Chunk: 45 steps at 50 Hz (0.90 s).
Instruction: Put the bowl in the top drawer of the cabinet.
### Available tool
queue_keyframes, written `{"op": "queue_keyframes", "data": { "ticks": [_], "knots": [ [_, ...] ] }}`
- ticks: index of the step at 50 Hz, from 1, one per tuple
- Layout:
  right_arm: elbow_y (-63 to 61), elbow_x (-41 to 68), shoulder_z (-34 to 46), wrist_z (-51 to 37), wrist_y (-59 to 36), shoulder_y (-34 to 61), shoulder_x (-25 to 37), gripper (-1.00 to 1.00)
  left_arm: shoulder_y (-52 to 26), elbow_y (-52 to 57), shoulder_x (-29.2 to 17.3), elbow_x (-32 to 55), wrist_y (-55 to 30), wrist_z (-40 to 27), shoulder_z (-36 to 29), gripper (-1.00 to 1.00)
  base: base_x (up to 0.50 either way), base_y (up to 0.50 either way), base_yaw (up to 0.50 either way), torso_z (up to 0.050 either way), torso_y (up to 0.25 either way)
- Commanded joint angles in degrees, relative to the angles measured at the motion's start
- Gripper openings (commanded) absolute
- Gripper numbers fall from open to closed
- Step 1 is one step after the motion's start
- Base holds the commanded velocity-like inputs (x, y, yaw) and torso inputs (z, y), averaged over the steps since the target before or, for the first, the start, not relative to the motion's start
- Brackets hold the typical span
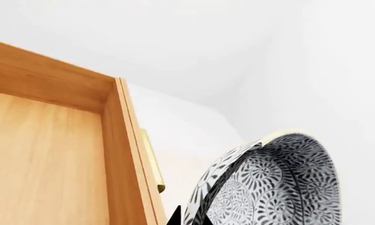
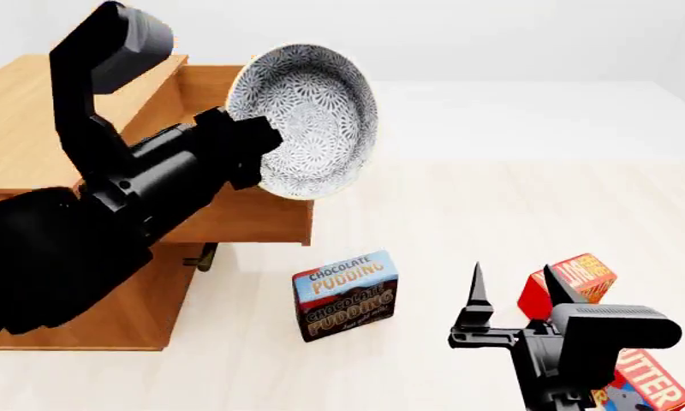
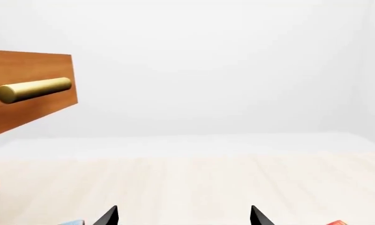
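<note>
The left gripper point(image 2: 249, 145) clamps the bowl point(image 2: 306, 120) by its rim, tipped on edge, hollow facing right (fingers mostly hidden), above the pulled-out top drawer point(image 2: 246, 218). The right gripper point(image 2: 514, 300) hangs spread, near right.

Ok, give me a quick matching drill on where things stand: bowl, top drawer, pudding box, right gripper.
Things:
1. bowl
2. top drawer
3. pudding box
4. right gripper

States:
A. open, empty, low near the floor
B. standing on the floor in front of the cabinet
C. held tilted on edge by the left gripper
D. pulled out

Pairs: 1-C, 2-D, 3-B, 4-A
</note>
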State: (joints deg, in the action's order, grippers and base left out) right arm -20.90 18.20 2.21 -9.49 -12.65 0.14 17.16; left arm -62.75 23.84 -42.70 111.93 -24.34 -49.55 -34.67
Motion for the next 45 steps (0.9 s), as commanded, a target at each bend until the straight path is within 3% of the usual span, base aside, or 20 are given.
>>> {"op": "queue_keyframes", "data": {
  "ticks": [1, 9, 21, 38, 45],
  "knots": [
    [-1.6, -0.5, 0.6, -0.5, 0.2, -1.3, 0.3, 1.00, -12.9, -13.3, 2.8, 3.1, -4.1, -0.5, -0.5, -1.00, 0.00, 0.00, 0.00, 0.000, 0.000],
    [-2.6, -0.4, 0.1, -1.0, 0.3, -2.1, 0.8, 1.00, -21.5, -26.1, 6.7, 1.0, -6.2, -1.0, -3.0, -1.00, 0.00, 0.00, 0.00, 0.000, 0.001],
    [-5.2, 0.3, -0.1, -1.0, 0.6, -3.6, 1.4, 1.00, -28.1, -54.2, 15.9, -4.4, -7.0, 4.5, -8.8, -1.00, 0.00, 0.00, 0.00, 0.000, 0.000],
    [-4.1, 0.0, 1.7, -0.2, 1.5, -3.5, 1.4, 1.00, -38.5, -97.6, 32.0, -10.6, -6.4, 20.1, -15.1, -1.00, 0.00, 0.00, 0.00, 0.000, 0.001],
    [-3.7, -0.1, 2.3, -0.2, 1.3, -3.1, 1.4, 1.00, -36.9, -98.8, 31.3, -6.5, -3.4, 15.0, -15.7, -1.00, 0.00, 0.00, 0.00, 0.000, 0.000]
  ]
}}
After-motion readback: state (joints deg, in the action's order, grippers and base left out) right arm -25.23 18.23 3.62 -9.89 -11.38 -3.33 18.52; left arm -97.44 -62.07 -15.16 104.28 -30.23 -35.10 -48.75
